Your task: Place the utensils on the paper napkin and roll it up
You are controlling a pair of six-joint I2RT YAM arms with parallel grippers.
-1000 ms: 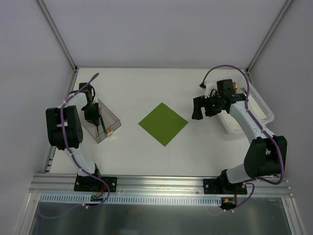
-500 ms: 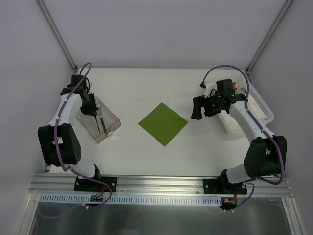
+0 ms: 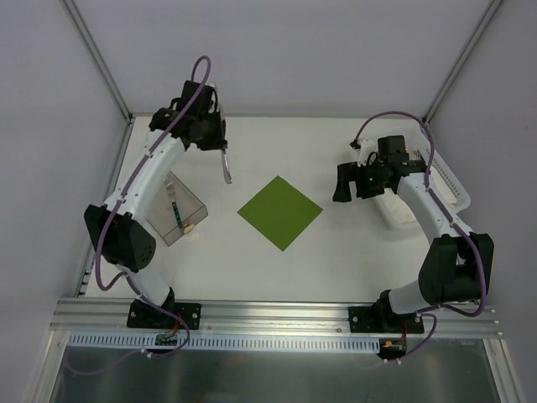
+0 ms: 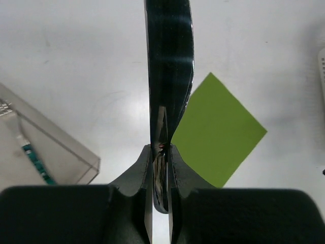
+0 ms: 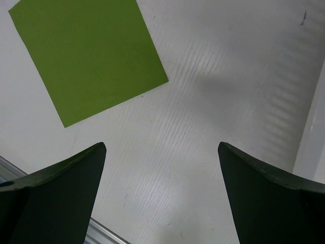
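Observation:
The olive-green paper napkin [image 3: 279, 211] lies flat as a diamond at the table's middle. It also shows in the left wrist view [image 4: 216, 137] and the right wrist view [image 5: 86, 56]. My left gripper [image 3: 221, 149] is shut on a slim silvery utensil [image 3: 225, 170] and holds it in the air, behind and left of the napkin. In the left wrist view the utensil [image 4: 168, 61] sticks out forward from between the closed fingers of the left gripper [image 4: 161, 148]. Another utensil with a green handle [image 3: 174, 206] lies in a clear box. My right gripper [image 3: 346, 189] is open and empty, right of the napkin, and in its own view the right gripper [image 5: 161, 146] is over bare table.
The clear plastic box [image 3: 186, 198] stands at the left and shows in the left wrist view [image 4: 56, 147]. A white basket [image 3: 449, 180] stands at the right edge behind the right arm; its rim [image 5: 312, 132] shows in the right wrist view.
My left gripper has risen out of the clear box with a utensil in it and swung back and to the right, toward the napkin. The right arm has barely moved.

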